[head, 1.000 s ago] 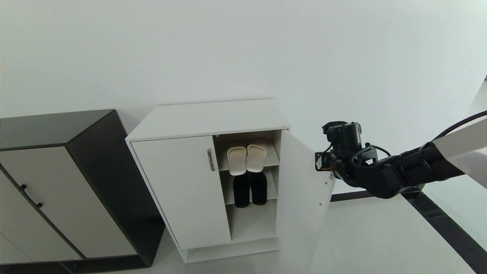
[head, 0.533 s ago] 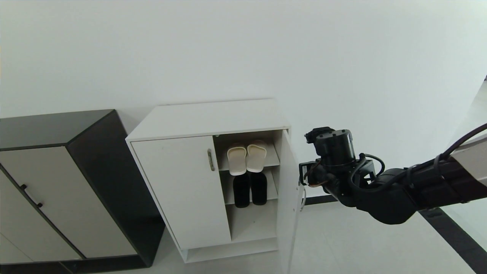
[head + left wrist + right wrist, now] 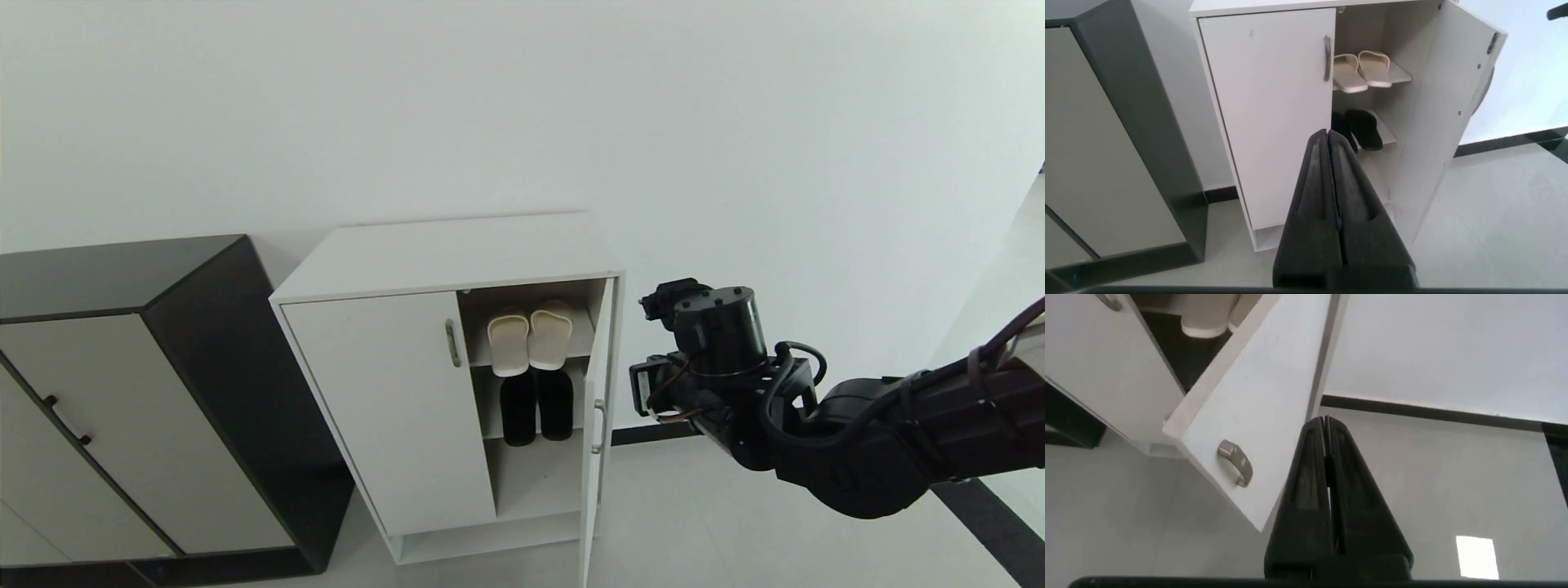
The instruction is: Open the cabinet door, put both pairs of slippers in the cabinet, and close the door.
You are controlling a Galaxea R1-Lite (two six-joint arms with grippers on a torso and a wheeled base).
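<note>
Head view, centre: one white cabinet holds two slipper pairs, the cream pair on the top shelf, the black pair below; its right door stands ajar. Both the left gripper and the right gripper are pressed together, the right beside that door.

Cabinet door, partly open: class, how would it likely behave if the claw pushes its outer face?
The door likely swings about its edge on the cabinet, not slides. It looks a stiff flat panel, so probably won't flex. Its smooth face may let the shut right claw slip.
</note>
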